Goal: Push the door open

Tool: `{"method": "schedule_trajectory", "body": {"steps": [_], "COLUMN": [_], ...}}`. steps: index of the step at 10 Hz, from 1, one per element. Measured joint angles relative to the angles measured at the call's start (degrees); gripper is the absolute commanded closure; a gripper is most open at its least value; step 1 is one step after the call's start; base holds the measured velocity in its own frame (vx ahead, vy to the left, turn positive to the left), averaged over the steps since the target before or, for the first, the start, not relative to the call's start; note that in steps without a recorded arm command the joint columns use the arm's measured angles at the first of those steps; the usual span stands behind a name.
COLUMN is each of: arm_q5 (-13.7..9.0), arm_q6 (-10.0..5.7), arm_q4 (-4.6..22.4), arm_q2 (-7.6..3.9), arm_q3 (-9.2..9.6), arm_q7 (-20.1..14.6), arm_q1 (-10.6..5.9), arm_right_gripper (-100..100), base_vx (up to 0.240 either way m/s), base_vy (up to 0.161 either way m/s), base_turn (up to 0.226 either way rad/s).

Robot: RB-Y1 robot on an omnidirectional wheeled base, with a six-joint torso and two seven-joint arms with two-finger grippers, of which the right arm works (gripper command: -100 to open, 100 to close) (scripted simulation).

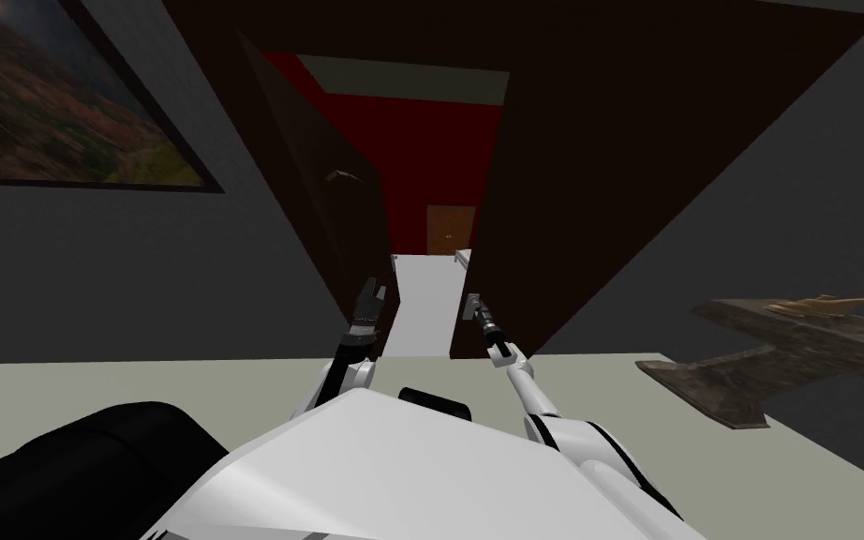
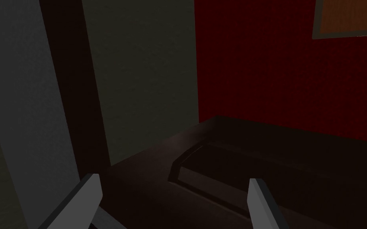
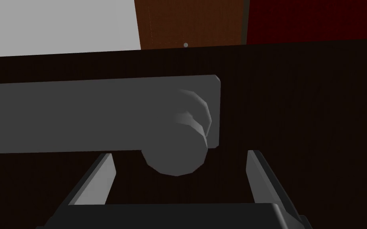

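Observation:
The dark brown door (image 1: 664, 141) stands partly open, and a narrow gap beside it shows a red wall and white floor. My right gripper (image 1: 472, 302) is at the door's free edge. In the right wrist view it is open (image 3: 179, 154), its fingers on either side of a grey round knob (image 3: 176, 153) on a grey plate (image 3: 79, 115); contact cannot be told. A second dark brown leaf (image 1: 318, 197) with a small handle (image 1: 341, 175) flanks the gap on the left. My left gripper (image 1: 372, 292) hangs open by it, facing a dark recessed panel (image 2: 218, 175).
A framed landscape picture (image 1: 65, 103) hangs on the grey wall at left. A rough stone-like table (image 1: 777, 352) juts out at right. A black rounded object (image 1: 74, 469) lies low on the left. Beyond the gap stands a small brown door (image 1: 449, 230).

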Motion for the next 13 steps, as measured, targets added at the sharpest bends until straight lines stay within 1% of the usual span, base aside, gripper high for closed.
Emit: {"method": "schedule_trajectory", "body": {"steps": [2,3,8,9,10,12,13], "arm_q5": [-0.2,-0.2,-0.2,-0.2,-0.3,-0.5,-0.8], "arm_q6": [0.19,0.19,0.25,0.23,0.35,0.57,0.10], "arm_q4": [0.1,0.1,0.1,0.1,0.0,0.6,1.5], "arm_q2": [0.11,0.12,0.12,0.13,0.30,0.51,0.67], "arm_q3": [-0.26,-0.28,-0.24,-0.25,-0.42,-0.80,-1.38], "arm_q7": [0.3,0.4,0.4,0.3,0.6,1.0,1.5], "arm_q1": [-0.08,-0.12,-0.16,-0.14,0.28,0.27,-0.13], "arm_right_gripper": [-100,100,100,100,100,100,100], "base_vx": [0.153,-0.010,-0.016,0.090,0.133,0.152,0.190], "base_vy": [0.030,-0.004,-0.004,0.029,0.044,0.051,0.103], "base_turn": [0.014,-0.008,0.005,-0.033,-0.035,-0.021,-0.047]}}
